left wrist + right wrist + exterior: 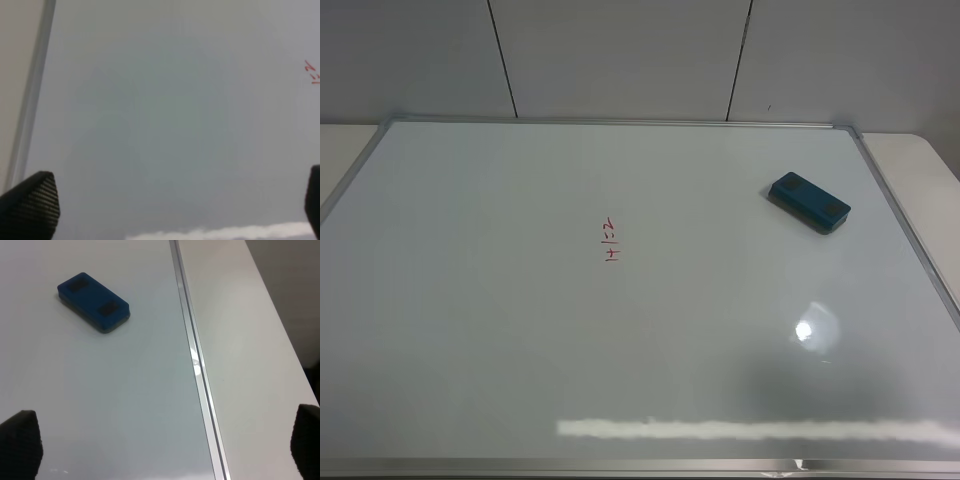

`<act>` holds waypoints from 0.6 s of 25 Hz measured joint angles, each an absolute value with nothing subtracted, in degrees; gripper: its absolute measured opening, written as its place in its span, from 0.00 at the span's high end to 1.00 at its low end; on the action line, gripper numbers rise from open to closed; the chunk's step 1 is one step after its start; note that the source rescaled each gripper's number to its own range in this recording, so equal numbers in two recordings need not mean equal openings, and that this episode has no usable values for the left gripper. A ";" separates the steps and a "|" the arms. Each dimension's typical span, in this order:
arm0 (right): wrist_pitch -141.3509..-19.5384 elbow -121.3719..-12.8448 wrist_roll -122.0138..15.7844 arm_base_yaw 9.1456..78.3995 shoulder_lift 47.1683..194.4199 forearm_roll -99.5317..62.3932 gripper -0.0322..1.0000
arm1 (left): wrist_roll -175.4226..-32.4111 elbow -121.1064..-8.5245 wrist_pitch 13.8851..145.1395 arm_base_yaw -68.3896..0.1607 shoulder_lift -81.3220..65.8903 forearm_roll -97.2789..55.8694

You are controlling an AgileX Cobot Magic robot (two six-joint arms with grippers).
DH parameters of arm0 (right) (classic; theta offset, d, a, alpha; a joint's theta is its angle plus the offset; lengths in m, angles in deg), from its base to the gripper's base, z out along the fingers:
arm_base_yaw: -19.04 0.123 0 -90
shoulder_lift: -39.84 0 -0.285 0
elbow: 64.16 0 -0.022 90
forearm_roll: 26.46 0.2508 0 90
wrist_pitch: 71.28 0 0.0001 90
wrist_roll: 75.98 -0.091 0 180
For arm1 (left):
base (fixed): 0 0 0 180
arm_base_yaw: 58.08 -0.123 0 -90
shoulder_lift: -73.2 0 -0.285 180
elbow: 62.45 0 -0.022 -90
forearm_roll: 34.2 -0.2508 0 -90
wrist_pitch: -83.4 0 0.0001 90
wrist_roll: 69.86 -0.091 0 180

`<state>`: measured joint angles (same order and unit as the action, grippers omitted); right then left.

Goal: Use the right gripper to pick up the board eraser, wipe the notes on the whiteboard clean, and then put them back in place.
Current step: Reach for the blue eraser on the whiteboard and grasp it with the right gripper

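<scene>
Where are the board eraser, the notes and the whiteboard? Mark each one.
board eraser (809, 201), exterior high view, middle of its teal top.
notes (611, 241), exterior high view, centre of the red writing.
whiteboard (470, 330), exterior high view, bare white surface.

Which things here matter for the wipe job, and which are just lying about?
Job: eraser, notes, whiteboard, right gripper (open, empty).
Not job: left gripper, table, wall.
</scene>
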<state>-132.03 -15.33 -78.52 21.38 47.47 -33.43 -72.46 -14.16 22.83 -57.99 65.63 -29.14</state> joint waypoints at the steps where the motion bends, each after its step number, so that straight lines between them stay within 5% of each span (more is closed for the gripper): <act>1: -132.03 -15.33 -78.52 21.38 47.79 -33.43 0.00 | -72.46 -14.16 22.83 -57.99 65.63 -29.14; 15: -129.64 -20.08 -78.52 21.38 63.34 -33.44 0.00 | -72.46 -14.16 22.83 -57.99 65.63 -29.14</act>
<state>-129.64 -20.08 -78.52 21.38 63.34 -33.44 -72.46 -14.16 22.83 -57.99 65.63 -29.14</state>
